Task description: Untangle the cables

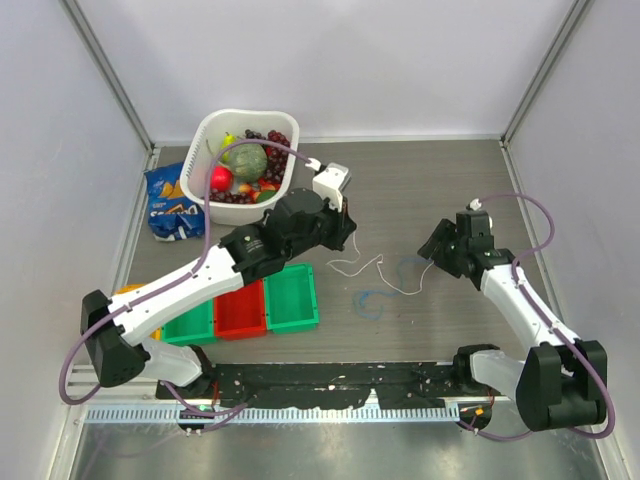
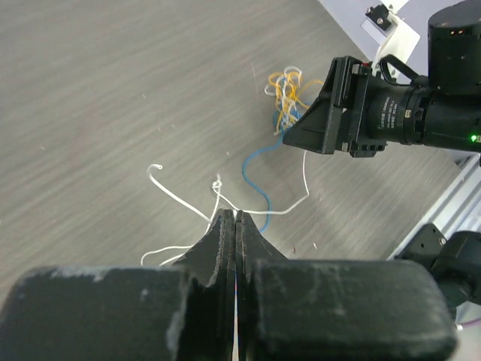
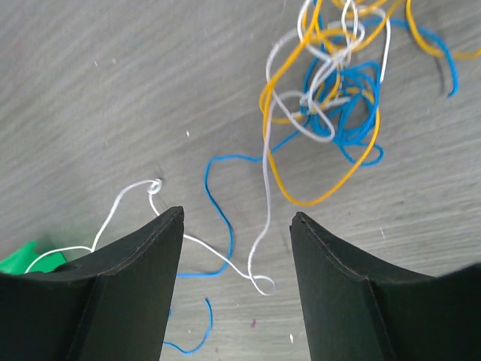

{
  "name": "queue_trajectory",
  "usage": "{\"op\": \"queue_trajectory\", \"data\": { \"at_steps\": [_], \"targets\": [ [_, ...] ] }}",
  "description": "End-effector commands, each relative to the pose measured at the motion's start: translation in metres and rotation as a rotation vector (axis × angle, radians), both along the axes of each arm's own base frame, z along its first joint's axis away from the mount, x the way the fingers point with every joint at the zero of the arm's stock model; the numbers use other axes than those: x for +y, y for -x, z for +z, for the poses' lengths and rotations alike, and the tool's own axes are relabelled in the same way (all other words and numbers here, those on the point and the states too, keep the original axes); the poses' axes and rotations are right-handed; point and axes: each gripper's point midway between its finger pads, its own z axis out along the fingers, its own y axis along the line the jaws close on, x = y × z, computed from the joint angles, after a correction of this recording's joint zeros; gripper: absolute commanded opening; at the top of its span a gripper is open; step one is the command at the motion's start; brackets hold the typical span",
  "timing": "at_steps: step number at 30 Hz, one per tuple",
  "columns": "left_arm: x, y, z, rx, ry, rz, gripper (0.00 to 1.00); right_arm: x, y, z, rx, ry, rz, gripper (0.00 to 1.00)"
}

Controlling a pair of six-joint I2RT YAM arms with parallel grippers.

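Wood-grain tabletop, cables well inside its edges

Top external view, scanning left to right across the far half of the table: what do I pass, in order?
blue chip bag → white fruit basket → left gripper → white cable → right gripper. The blue cable overlaps the white one sideways, so it is left out.
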Motion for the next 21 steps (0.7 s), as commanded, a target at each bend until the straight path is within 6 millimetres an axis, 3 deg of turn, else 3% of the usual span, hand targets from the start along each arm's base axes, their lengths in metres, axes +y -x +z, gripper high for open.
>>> {"op": "queue_trajectory", "data": {
  "at_steps": [1, 3, 7, 9, 10, 11, 12, 13, 14, 15, 16, 17, 18, 19, 20, 21],
  "targets": [
    [-0.017, 0.008, 0.010, 0.028, 0.150, -0.043, 0.00, 0.015, 0.009, -0.004, -0.010, -0.080, 0.028, 0.64],
    [-0.024, 0.013, -0.003, 0.072, 0.162, -0.067, 0.00, 0.018, 0.009, -0.015, -0.004, -0.092, 0.037, 0.63],
    [-0.029, 0.020, -0.017, 0.121, 0.170, -0.098, 0.00, 0.031, -0.006, -0.023, -0.046, -0.151, 0.076, 0.44],
    [-0.027, 0.022, -0.013, 0.119, 0.172, -0.103, 0.00, 0.035, -0.018, -0.010, -0.081, -0.164, 0.094, 0.20],
    [-0.024, 0.023, -0.009, 0.113, 0.173, -0.100, 0.00, 0.035, -0.024, 0.003, -0.109, -0.149, 0.107, 0.02],
    [-0.021, 0.025, -0.003, 0.103, 0.178, -0.101, 0.00, 0.033, -0.034, 0.035, -0.170, -0.133, 0.107, 0.01],
    [-0.017, 0.027, 0.007, 0.088, 0.189, -0.100, 0.00, 0.025, -0.039, 0.053, -0.212, -0.083, 0.099, 0.01],
    [-0.013, 0.027, 0.015, 0.072, 0.201, -0.094, 0.00, 0.020, -0.044, 0.102, -0.303, -0.056, 0.092, 0.01],
    [-0.009, 0.029, 0.025, 0.054, 0.218, -0.094, 0.00, 0.008, -0.044, 0.126, -0.352, 0.005, 0.057, 0.01],
    [-0.005, 0.031, 0.034, 0.039, 0.233, -0.090, 0.00, 0.002, -0.041, 0.184, -0.462, 0.021, 0.037, 0.01],
    [0.000, 0.032, 0.043, 0.022, 0.249, -0.083, 0.00, -0.011, -0.038, 0.209, -0.512, 0.071, -0.010, 0.01],
    [0.005, 0.033, 0.051, 0.008, 0.262, -0.081, 0.00, -0.016, -0.028, 0.259, -0.609, 0.078, -0.036, 0.01],
    [0.008, 0.034, 0.058, -0.004, 0.270, -0.074, 0.00, -0.022, -0.021, 0.275, -0.630, 0.099, -0.053, 0.01],
    [0.013, 0.036, 0.065, -0.018, 0.281, -0.070, 0.00, -0.024, -0.013, 0.313, -0.708, 0.099, -0.065, 0.01],
    [0.018, 0.036, 0.074, -0.036, 0.295, -0.062, 0.00, -0.026, -0.005, 0.336, -0.748, 0.101, -0.072, 0.01],
    [0.021, 0.037, 0.080, -0.050, 0.299, -0.058, 0.00, -0.027, -0.004, 0.343, -0.760, 0.107, -0.073, 0.01]
  ]
}}
